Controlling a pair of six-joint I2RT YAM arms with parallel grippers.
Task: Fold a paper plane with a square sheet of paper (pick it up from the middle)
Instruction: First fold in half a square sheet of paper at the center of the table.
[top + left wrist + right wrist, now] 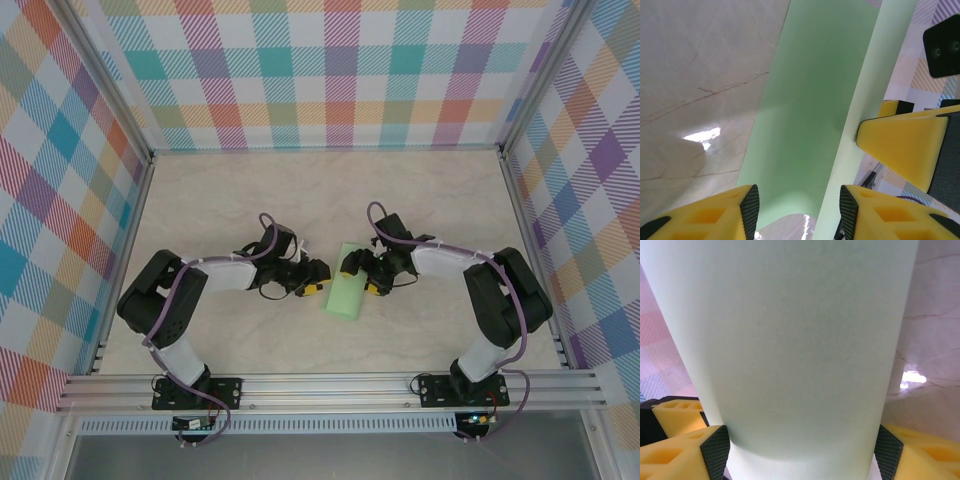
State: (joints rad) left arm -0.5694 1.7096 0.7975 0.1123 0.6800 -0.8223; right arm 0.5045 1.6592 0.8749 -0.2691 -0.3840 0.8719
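Plaid-panelled open-top enclosure (330,70) walls in a pale marble-look table top (300,190). Inside it sit both arms + one sheet. Black-and-white left arm (215,275) reaches in from 7 o'clock, and the matching right arm (450,262) from 5 o'clock. They meet near table ctr.

Pale-green paper sheet (345,283), folded to a long narrow strip, lies just off ctr twd 5 o'clock, btwn the two wrists. Long axis runs approx 12-to-6, far end tipped a touch twd 1, near end twd 7. Both ends look squared off. Left wrist view shows two layers: a darker green panel w/ a paler band along its 3 o'clock side.

Left gripper (318,279) sits at the sheet's 9 o'clock edge, jaws abt half open. The strip lies beyond its black ribbed pads (750,210), not btwn them.

Right gripper (361,275) sits at the sheet's 3 o'clock edge, jaws wide. In its wrist view the sheet bows twd the lens and spans the gap btwn its dark pads (715,450). Can't tell if squeezed or loose. One of its yellow foam fingers (900,145) shows at 3 o'clock in the left wrist view, just beside the paler band.
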